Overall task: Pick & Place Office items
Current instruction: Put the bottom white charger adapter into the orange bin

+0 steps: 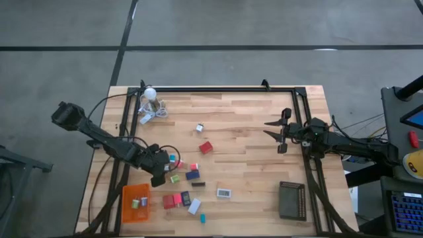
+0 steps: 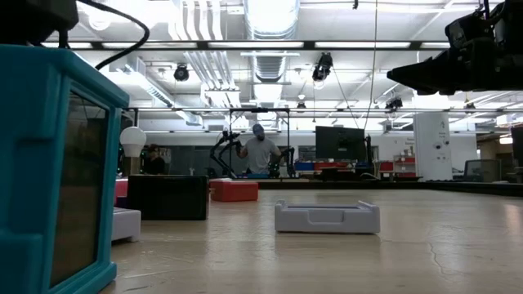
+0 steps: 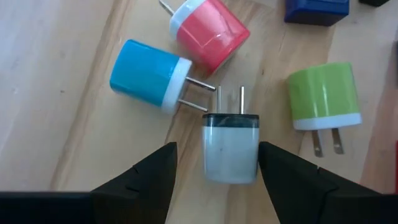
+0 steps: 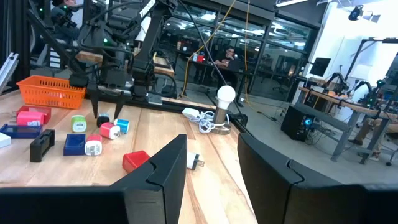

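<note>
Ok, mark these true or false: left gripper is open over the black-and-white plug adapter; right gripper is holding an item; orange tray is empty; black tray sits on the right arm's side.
1. The left gripper is open, straddling the black-and-white plug adapter: true.
2. The right gripper holds an item: false, nothing between its fingers.
3. The orange ribbed tray is empty: false, small pieces lie inside.
4. The black ribbed tray sits on the right arm's side: true.
</note>
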Robot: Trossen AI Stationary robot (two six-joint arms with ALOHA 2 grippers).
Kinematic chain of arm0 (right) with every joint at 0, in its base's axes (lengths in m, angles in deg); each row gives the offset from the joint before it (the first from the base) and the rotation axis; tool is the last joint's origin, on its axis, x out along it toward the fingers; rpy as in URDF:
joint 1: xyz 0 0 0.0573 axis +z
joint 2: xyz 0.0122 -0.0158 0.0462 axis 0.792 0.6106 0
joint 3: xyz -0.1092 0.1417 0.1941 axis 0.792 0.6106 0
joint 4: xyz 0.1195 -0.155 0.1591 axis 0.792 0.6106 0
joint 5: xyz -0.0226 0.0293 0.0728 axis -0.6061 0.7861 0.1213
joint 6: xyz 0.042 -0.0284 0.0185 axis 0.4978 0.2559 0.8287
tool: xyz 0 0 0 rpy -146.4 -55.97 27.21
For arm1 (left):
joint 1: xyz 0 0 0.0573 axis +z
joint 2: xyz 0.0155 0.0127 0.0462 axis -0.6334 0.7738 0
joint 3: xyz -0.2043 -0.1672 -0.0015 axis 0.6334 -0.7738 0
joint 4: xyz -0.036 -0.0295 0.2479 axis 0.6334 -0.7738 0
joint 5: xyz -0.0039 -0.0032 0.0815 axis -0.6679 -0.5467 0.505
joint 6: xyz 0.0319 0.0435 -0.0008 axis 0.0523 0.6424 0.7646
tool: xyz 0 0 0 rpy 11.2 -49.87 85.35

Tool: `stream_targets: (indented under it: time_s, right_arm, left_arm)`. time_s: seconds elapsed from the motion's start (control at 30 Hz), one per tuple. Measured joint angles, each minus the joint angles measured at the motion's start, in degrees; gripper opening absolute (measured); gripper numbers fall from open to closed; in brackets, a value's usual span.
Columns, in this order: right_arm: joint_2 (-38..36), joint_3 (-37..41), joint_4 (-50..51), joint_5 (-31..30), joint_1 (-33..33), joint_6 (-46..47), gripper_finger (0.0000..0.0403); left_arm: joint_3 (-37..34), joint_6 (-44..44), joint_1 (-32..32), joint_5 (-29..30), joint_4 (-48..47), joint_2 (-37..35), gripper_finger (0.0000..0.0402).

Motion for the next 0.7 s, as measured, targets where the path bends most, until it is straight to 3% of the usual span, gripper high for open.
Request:
stream_targets:
  time_s: [0.7]
  right_arm:
    - [0.0, 0.0, 0.0, 0.0, 0.0, 0.0, 0.0139]
  left_arm:
    - [-3.2, 0.8, 0.1, 0.0, 5.1, 0.0, 0.0229]
